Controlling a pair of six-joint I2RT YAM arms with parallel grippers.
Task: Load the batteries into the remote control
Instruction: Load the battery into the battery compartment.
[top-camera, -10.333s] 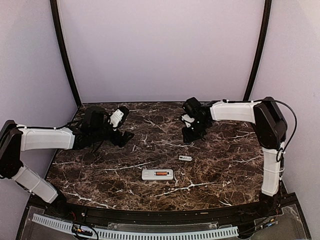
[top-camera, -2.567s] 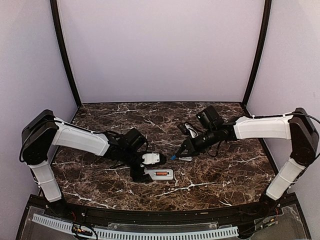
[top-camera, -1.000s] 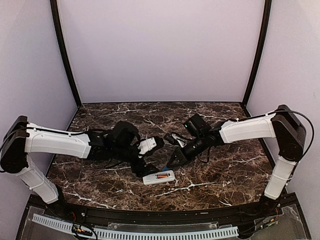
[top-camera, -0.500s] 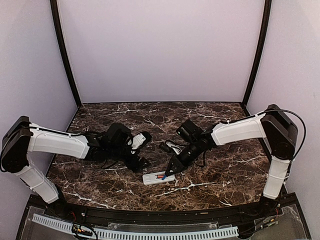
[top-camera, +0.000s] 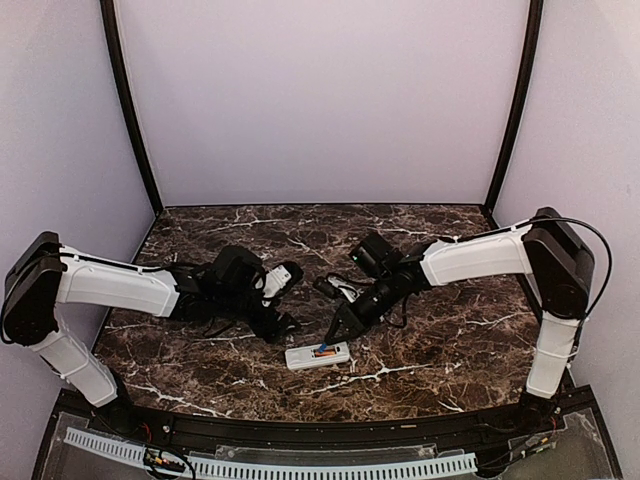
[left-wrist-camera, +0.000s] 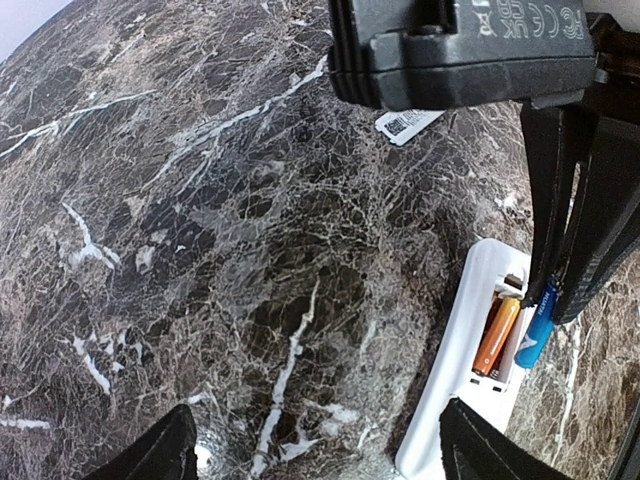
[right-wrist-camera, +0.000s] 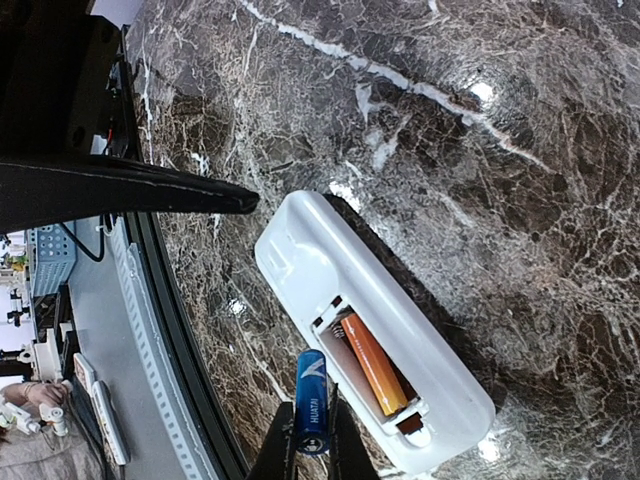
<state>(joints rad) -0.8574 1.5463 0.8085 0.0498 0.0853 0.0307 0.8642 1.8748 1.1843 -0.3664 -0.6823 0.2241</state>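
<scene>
The white remote control (top-camera: 312, 357) lies back-up on the marble with its battery bay open. In the bay's far slot sits the orange battery (right-wrist-camera: 375, 365), also seen in the left wrist view (left-wrist-camera: 497, 335). My right gripper (right-wrist-camera: 311, 442) is shut on the blue battery (right-wrist-camera: 311, 400), which hangs just above the near edge of the bay beside the empty slot (left-wrist-camera: 535, 330). My left gripper (left-wrist-camera: 320, 450) is open and holds nothing. It hovers low over the table just left of the remote (left-wrist-camera: 470, 385), one fingertip close to the remote's end.
A small white flat piece with a printed code (left-wrist-camera: 410, 122) lies on the marble behind the remote, under the right arm. The table's black front rim (right-wrist-camera: 190, 330) runs close to the remote. The left gripper's finger (right-wrist-camera: 130, 185) reaches in beside the remote.
The right gripper has carried the blue battery down and left to the remote's open bay. The left gripper has drawn back to the left, away from the remote.
</scene>
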